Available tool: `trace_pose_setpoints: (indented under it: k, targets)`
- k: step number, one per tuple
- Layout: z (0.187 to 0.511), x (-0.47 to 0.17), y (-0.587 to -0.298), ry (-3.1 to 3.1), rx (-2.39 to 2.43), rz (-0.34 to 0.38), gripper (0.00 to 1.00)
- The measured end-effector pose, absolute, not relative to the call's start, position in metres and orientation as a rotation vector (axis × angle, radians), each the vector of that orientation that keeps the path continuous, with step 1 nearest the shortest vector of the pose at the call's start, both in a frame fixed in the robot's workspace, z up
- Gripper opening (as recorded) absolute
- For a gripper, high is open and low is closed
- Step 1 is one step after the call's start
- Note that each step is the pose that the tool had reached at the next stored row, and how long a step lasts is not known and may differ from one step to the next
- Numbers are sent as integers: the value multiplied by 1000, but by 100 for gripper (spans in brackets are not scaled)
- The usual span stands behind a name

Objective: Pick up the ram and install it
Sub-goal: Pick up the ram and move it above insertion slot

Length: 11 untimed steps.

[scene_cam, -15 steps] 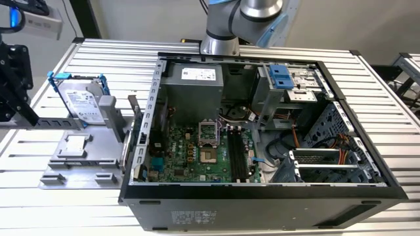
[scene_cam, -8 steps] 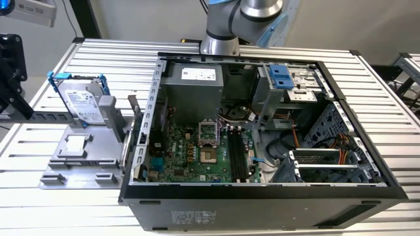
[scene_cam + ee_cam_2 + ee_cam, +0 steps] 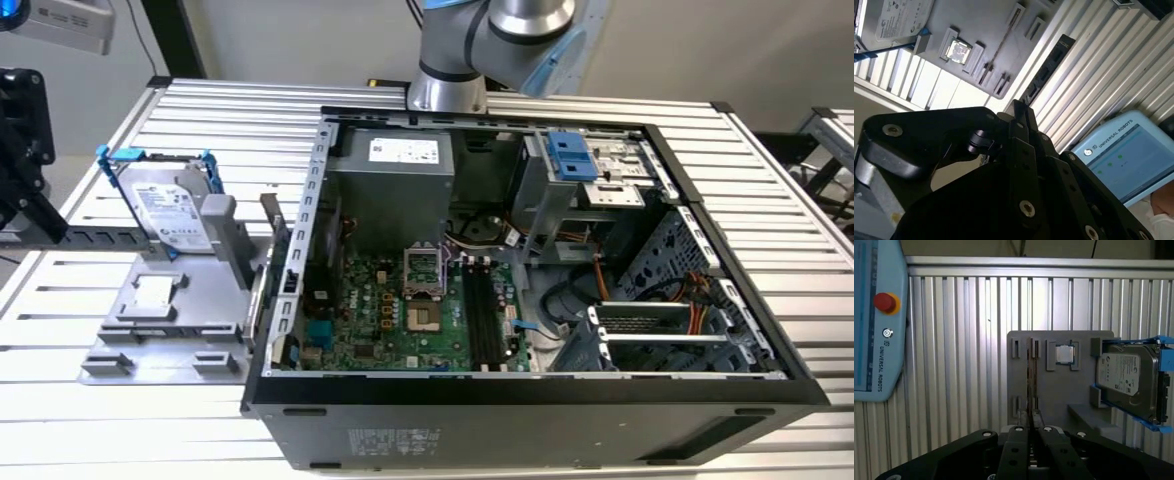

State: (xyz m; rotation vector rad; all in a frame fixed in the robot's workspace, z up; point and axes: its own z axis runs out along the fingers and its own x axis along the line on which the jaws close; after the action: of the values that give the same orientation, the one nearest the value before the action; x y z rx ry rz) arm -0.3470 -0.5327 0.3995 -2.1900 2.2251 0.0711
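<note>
Gripper (image 3: 1032, 414) above table (image 3: 964, 340), fingers pinched together w/ a ram stick btwn them, so it holds the ram. Another ram stick stands on edge in grey holder (image 3: 1054, 395), seen edge-on as a thin dark line in both wrist views, lined up w/ the fingertips but well apart from them. Appears seated in holder's end notches, though too edge-on to be sure. Same holder: square chip (image 3: 1064, 354) just beside ram, then hard drive (image 3: 1129, 380) in blue bracket on far side of chip. Exterior view: PC case (image 3: 534, 395) open, beside holder; long black slots (image 3: 483, 320) on the board w/ no stick in them. Status: pick done, install not done, only install left
</note>
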Motion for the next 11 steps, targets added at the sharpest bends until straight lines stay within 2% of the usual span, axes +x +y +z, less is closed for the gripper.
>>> trace_pose_setpoints:
  k: [11]
  targets:
    - [400,-325,-533,2225,-2190,71,0]
